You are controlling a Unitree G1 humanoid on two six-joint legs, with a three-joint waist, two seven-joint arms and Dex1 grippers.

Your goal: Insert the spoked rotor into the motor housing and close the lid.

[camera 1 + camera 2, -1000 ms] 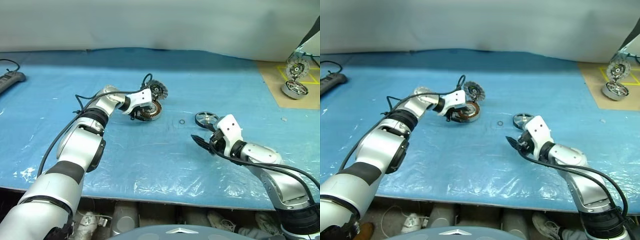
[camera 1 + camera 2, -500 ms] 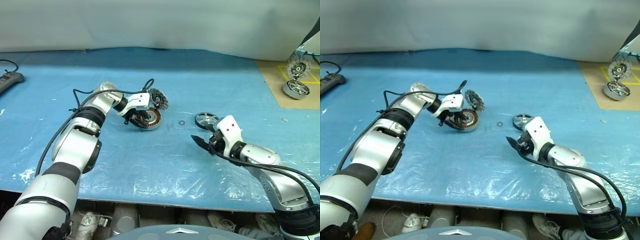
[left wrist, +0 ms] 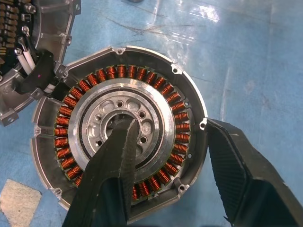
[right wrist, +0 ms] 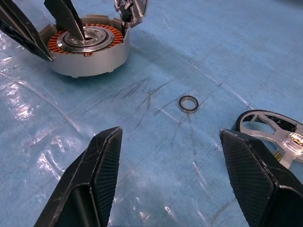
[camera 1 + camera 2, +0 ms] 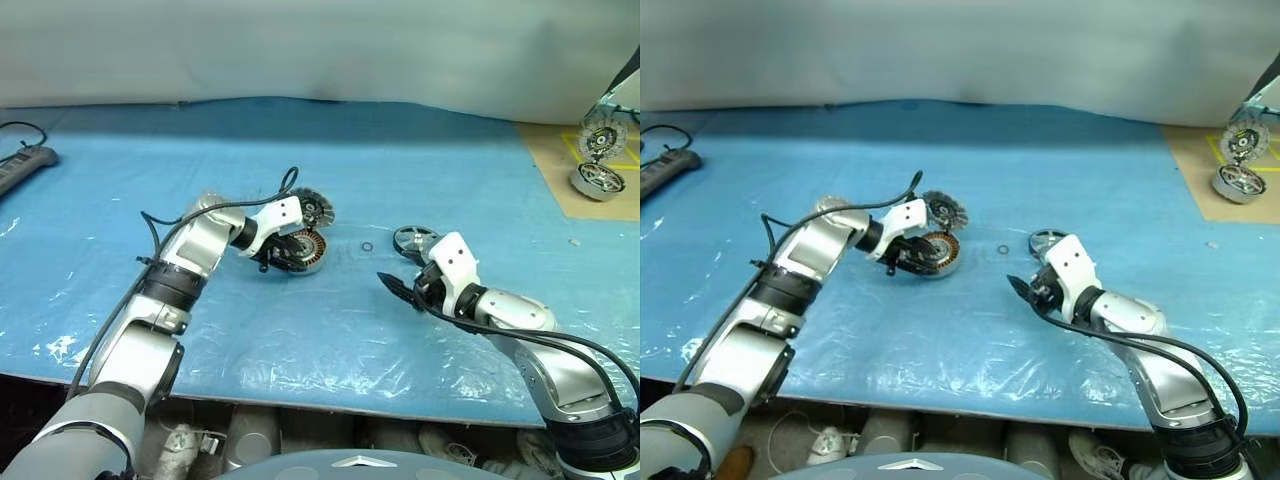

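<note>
The blue plastic sheet (image 5: 300,330) over the table is wrinkled and glossy, and that looks like the widest risk: parts could slide or catch on a crease when nudged. On it, left of centre, sits the motor housing (image 5: 298,250), copper coils facing up, with its hinged lid (image 5: 315,209) standing open at the far side and joined by short wires. The left gripper (image 3: 165,161) is clamped on the housing wall, one finger down in the silver centre hub and the other outside the rim. That inner finger occupies the very seat the rotor needs, so the hold would likely have to shift to the outside, and a careless release could tip the housing or swing the lid shut early.

The spoked rotor (image 5: 414,240) lies flat, right of centre, not yet picked up, just beyond the right gripper (image 4: 170,156), whose fingers stand wide apart and hold nothing. A shallow wheel lying flat gives little edge to pinch; it may skid away instead of lifting.

Smallest, a loose metal ring (image 4: 188,103) rests between housing and rotor, easily knocked aside by a passing finger
</note>
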